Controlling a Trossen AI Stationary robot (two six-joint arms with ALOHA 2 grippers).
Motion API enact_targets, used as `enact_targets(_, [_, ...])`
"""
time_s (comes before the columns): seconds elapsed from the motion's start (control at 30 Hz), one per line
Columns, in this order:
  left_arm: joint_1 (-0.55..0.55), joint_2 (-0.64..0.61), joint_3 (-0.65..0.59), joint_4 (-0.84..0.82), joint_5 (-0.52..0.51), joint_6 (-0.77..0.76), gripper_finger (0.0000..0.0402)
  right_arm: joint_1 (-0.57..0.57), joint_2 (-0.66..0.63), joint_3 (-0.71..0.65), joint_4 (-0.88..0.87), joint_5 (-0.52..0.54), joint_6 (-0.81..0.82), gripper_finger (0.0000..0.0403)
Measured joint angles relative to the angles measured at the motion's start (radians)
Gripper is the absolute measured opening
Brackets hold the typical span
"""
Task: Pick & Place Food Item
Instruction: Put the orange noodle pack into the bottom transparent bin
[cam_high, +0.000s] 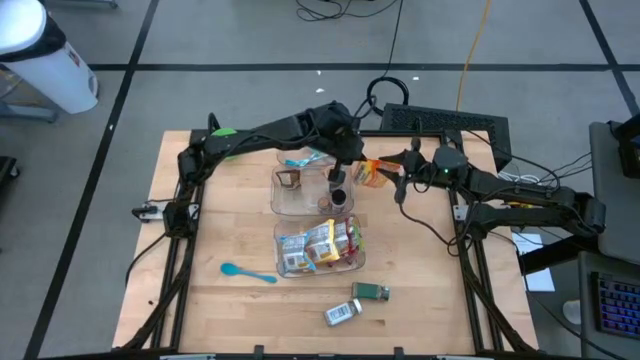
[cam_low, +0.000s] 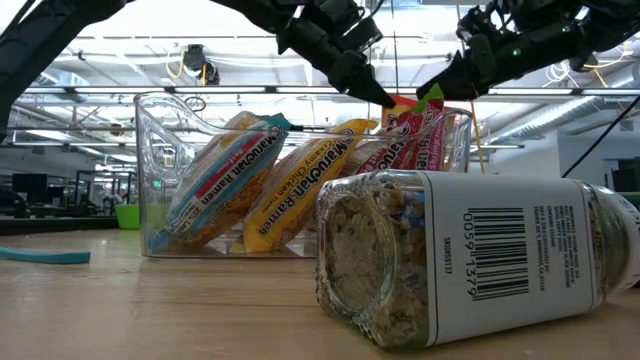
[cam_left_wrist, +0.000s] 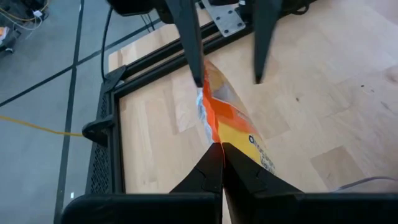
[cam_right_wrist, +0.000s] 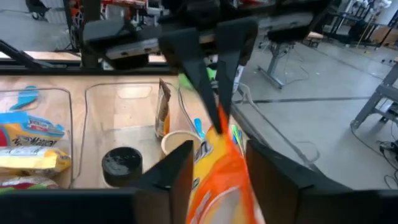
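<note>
Orange snack bag (cam_high: 370, 172) lengthwise between left gripper's (cam_high: 352, 167) pinching jaws and right gripper's (cam_high: 397, 172) spread jaws.

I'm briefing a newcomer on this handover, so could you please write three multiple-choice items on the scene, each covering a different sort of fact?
1. Where is the orange packet?
A. Held up between the two grippers
B. Beside the spoon
C. Inside the ramen bin

2. What colour is the spoon lying on the table?
A. Red
B. Blue
C. Black

3. How are the left gripper fingers?
A. Wide open
B. Out of sight
C. Shut on the packet

Answers: 1 A, both wrist views show it between the left and right gripper; 2 B, plain in the high view; 3 C, the fingers pinch its edge.
</note>
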Motion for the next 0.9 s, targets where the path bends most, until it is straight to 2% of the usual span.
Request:
enact_targets(0.13, [0.009, 0.0, 0.0, 0.0, 0.0, 0.001, 0.0002, -0.001, 0.0, 0.0, -0.042, 0.011, 0.002, 0.0178])
enact_targets(0.33, [0.004, 0.0, 0.0, 0.0, 0.014, 0.008, 0.0001, -0.001, 0.0, 0.0, -0.077, 0.161, -0.017, 0.0202])
enact_targets(0.73, [-0.009, 0.0, 0.0, -0.043, 0.027, 0.024, 0.0001, -0.007, 0.0, 0.0, -0.067, 0.152, -0.106, 0.0197])
enact_targets(0.9, [-0.009, 0.0, 0.0, -0.039, 0.027, 0.023, 0.0001, -0.03, 0.0, 0.0, -0.129, 0.086, -0.061, 0.0196])
